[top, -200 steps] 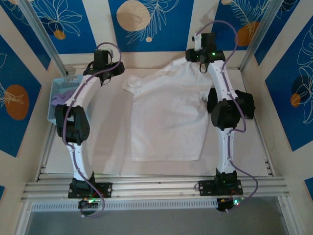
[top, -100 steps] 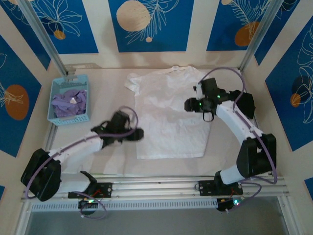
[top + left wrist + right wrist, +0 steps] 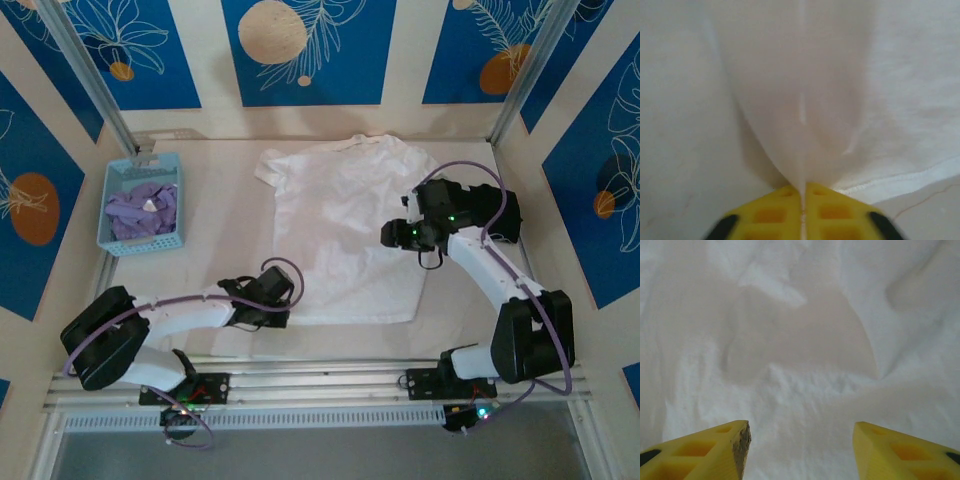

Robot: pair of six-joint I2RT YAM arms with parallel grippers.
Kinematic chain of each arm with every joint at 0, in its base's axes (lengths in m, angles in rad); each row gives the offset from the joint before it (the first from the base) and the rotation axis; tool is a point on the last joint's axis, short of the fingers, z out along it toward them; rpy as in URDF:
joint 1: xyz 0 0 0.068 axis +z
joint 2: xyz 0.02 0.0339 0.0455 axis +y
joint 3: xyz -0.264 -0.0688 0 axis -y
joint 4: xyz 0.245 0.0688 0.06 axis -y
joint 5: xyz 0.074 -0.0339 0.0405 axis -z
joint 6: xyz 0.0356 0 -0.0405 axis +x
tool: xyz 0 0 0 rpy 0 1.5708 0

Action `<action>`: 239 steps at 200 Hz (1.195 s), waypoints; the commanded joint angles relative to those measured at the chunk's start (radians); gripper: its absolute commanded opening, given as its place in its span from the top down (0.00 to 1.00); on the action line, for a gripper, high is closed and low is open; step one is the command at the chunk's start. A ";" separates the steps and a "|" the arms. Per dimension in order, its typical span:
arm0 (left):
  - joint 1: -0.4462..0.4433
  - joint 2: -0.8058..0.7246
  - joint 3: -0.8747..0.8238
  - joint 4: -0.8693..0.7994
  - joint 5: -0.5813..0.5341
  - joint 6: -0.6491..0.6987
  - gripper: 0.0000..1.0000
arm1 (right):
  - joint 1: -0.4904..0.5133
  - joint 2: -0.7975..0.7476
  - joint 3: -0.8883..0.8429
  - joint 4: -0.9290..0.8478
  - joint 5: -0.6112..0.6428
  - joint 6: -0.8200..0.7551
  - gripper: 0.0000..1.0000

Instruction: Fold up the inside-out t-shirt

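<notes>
White cotton covers the middle of the table [image 3: 215,230], where the inside-out t-shirt [image 3: 345,235] lies flat, collar toward the far edge and hem toward the arms. The left gripper [image 3: 283,302] sits at the near-left hem corner. Its yellow fingers [image 3: 775,212] are pressed together on a ridge of cloth that rises between them. The right gripper [image 3: 392,232] hovers over the shirt's right side, jaws spread above rumpled fabric and holding nothing. The first fold appears to be starting, with one corner secured. The next move likely calls for the right gripper to drop and pinch its own edge, since pulling one corner alone would probably drag the shirt askew. A blue basket [image 3: 140,243] holding a lavender garment [image 3: 140,208] stands well apart at far left.
</notes>
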 commanded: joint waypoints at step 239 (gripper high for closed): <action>0.358 -0.471 0.033 -0.157 0.067 0.093 1.00 | 0.020 0.107 -0.232 0.113 -0.157 0.263 0.84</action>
